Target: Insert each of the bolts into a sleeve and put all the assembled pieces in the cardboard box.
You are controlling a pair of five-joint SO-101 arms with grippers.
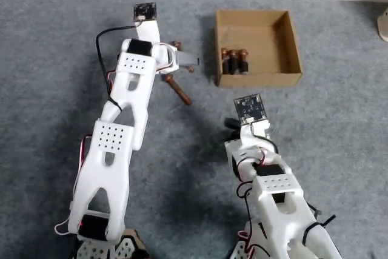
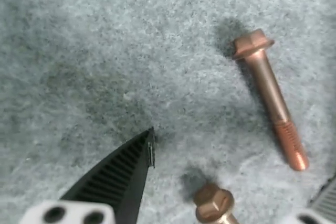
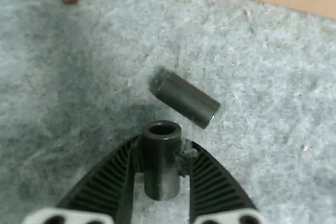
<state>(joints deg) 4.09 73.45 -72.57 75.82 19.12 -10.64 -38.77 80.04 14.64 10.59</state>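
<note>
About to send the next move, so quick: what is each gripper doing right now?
Left gripper: open, holding nothing.
Right gripper: shut on a black sleeve.

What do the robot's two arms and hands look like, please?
Both the left arm and right arm have white shells with rows of small holes, black motors, and red, white and black cables. A small dark circuit board sits on each wrist. The left hand and right hand have black, ribbed, tapering fingers on white mounts.
</note>
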